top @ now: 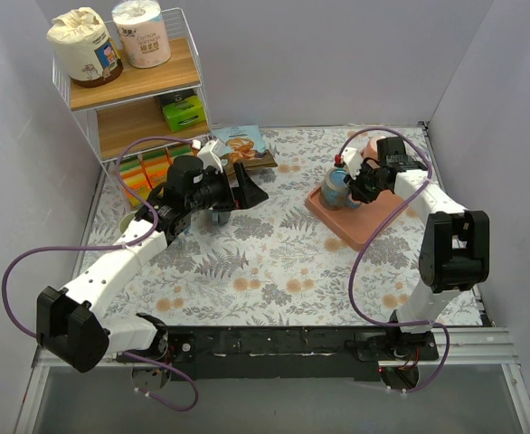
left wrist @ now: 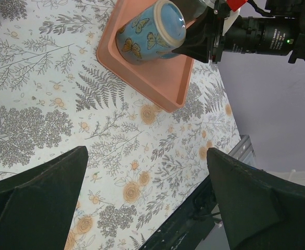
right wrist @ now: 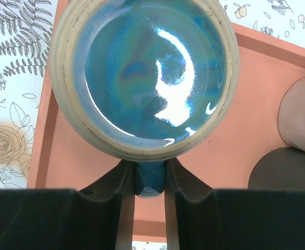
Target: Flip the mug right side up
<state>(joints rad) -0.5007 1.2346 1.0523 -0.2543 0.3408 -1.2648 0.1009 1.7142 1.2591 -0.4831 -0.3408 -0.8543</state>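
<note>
**A:** Mug [top: 337,187] is upright on the pink tray [top: 378,226], right of centre in the top view. The right gripper [top: 359,188] pinches only its handle [right wrist: 150,182]. The left gripper [top: 247,192] is spread and empty.

**B:** Thin grip tho. I'd guess it swivels or slips mid-flip and clips the tray rim.

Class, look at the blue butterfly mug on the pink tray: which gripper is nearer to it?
Right. The right gripper is shut on the mug, which sits on the tray. The left gripper hangs open over the flowered tablecloth, well apart from the mug.
</note>
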